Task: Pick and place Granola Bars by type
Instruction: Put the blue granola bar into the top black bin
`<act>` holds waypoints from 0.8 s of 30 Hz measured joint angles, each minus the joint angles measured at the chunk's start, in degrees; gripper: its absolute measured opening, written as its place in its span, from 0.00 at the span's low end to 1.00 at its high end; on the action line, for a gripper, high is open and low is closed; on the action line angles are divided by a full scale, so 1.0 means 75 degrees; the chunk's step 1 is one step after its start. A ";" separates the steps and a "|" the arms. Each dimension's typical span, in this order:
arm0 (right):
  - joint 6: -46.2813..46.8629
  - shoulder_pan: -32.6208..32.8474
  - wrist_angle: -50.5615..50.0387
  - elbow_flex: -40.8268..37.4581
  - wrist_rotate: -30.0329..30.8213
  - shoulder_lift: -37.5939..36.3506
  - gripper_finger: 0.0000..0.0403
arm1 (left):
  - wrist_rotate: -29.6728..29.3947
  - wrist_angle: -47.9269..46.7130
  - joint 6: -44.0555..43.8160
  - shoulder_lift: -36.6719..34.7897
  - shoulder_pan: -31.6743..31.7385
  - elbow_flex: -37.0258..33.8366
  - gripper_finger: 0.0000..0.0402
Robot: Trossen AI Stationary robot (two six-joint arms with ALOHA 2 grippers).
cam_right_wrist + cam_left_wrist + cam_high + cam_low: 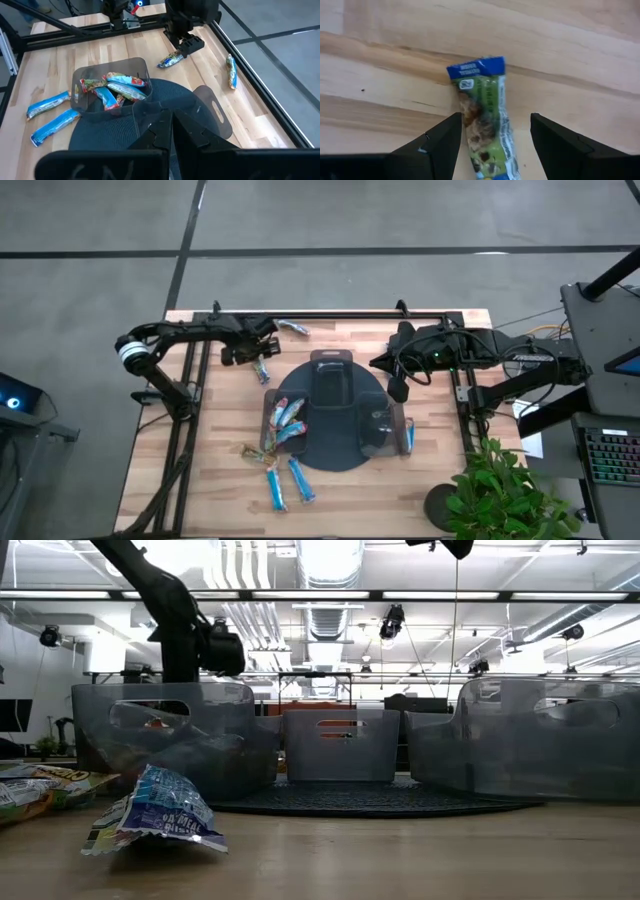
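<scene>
Left wrist view: left pincer (492, 142) open, its two dark fingers (437, 145) straddling a green-and-blue granola bar (485, 120) that lies flat on the wooden worktop (570, 60). Bar sits between the fingers; contact with either finger cannot be confirmed. Nothing is gripped.

High view: the left pincer (252, 352) is near the far edge of the worktop, left of the dark round tray (335, 455), with that bar (262, 371) directly beneath its tip. A second bar (293, 328) lies near it, closer to the far edge.

Tray carries clear bins. Left bin (268, 420) holds several bars, blue and red/orange wrappers (290, 418). Far bin (330, 370) and right bin (378, 425): contents cannot be made out.

Loose bars on the worktop at the near-left side of the tray: two light blue ones (288, 483) lying side by side, and a greenish-silver one (255, 453) just beside the tray rim. One more light blue bar (409, 435) lies by the tray's right edge.

Right pincer (380, 362) closed, empty, held above the far-right part of the tray. Right wrist view looks past its shut fingers (172, 135) down onto the filled bin (110, 90) and across to the left arm.

Low view: crumpled blue wrapper (160, 812) in the foreground on the worktop, bins behind it.
</scene>
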 joint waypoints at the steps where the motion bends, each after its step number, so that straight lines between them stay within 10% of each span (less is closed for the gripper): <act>1: -0.0006 0.0000 0.0000 0.0000 0.0000 0.0000 0.02 | -0.0086 0.0035 -0.0066 0.0003 0.0000 -0.0041 0.54; 16: -0.0151 0.0000 0.0000 0.0000 0.0015 0.0000 0.02 | -0.0399 0.0642 -0.0604 -0.0029 -0.0015 -0.0852 0.53; 24: -0.0128 -0.0003 0.0006 0.0000 0.0032 0.0000 0.02 | -0.0454 0.0518 -0.0465 -0.0013 -0.0009 -0.0846 0.33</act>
